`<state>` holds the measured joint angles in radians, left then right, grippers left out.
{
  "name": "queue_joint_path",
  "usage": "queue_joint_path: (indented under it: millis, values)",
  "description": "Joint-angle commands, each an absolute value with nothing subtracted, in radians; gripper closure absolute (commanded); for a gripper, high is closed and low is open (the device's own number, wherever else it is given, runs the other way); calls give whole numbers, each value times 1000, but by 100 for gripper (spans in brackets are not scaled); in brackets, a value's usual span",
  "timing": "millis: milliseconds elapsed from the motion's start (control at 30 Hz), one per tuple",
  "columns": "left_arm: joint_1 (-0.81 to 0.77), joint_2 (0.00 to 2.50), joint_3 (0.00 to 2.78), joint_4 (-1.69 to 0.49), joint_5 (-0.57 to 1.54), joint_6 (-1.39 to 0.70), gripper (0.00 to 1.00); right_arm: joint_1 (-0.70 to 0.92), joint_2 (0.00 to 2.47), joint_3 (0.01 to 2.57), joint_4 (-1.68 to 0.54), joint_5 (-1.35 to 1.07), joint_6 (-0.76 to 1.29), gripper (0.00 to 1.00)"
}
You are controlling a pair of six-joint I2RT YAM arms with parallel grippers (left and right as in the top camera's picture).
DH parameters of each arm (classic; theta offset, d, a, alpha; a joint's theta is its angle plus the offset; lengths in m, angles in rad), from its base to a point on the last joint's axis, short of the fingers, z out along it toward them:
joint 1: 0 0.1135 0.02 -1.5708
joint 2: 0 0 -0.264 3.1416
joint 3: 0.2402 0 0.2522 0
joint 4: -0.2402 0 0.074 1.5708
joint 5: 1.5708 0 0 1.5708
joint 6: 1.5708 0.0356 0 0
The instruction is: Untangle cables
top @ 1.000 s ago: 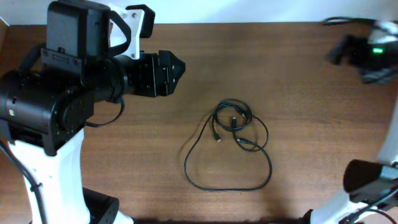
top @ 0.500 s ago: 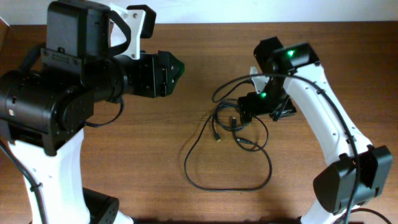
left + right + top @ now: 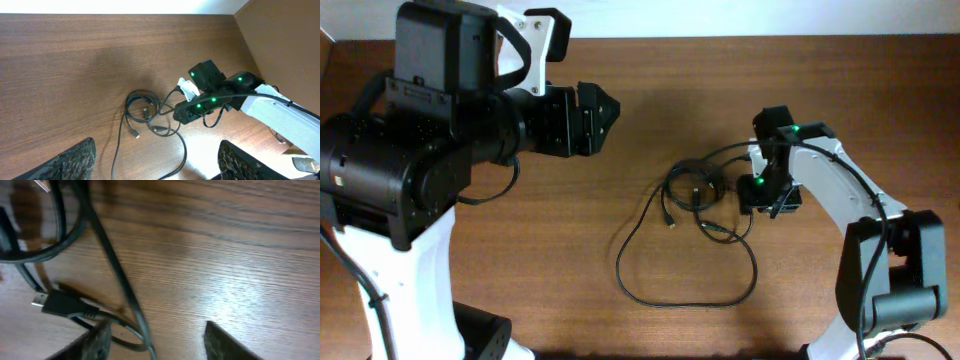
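Note:
The cables (image 3: 695, 188) lie mid-table as thin black cords: a small coil with a long loop (image 3: 688, 300) trailing toward the front. My right gripper (image 3: 752, 197) sits low at the coil's right edge. In the right wrist view its jaws (image 3: 156, 330) stand apart, close over the wood. One strand (image 3: 117, 275) runs down between them near the left finger, unpinched, and a plug (image 3: 55, 302) lies to the left. My left gripper (image 3: 610, 108) hovers open, high at the back left, nothing in it. From the left wrist view the coil (image 3: 145, 106) lies far below.
The brown wooden table (image 3: 840, 90) runs to a pale wall at the back. My bulky black left arm (image 3: 410, 150) covers the left side. The white right arm (image 3: 850, 200) reaches in from the front right, with its own thicker wire (image 3: 720, 155) arching over the coil.
The right arm swung in from the far right corner and came down at the coil's right edge, its jaws narrowing. The left arm stayed put. The cables have hardly shifted.

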<state>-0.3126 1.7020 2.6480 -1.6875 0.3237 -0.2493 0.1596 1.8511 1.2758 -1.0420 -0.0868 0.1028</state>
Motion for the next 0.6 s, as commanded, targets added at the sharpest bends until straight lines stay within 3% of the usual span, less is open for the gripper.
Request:
queue_joint_path:
  millis: [0,33,167,200,233,333,433,467,500,567]
  values:
    - [-311,1700,2651,-1688,317,-233,21,146,1847,1266,-1043,-135,93,47]
    - [-311,1700,2651,-1688,317,-233,21,150,1847,1257,-1039,-154,93,54]
    - [-311,1700,2650,-1688,317,-233,21,152,1854,1243,-1044,-167,93,61]
    - [-311,1700,2651,-1688,317,-233,21,152,1854,1237,-1039,-184,93,70]
    - [-311,1700,2651,-1688,318,-233,21,152,1855,1230,-1038,-188,93,96]
    - [-311,1700,2650,-1688,317,-233,21,152,1855,1193,-1015,-192,93,94]
    - [-311,1700,2650,-1688,317,-233,21,152,1855,1163,-984,-237,93,64]
    - [-311,1700,2651,-1688,317,-233,21,157,1855,1163,-979,-236,93,88]
    - [-311,1700,2651,-1688,318,-233,21,158,1855,1163,-973,-237,93,96]
    - [-311,1700,2651,-1688,317,-233,21,158,1855,1163,-960,-296,93,96]
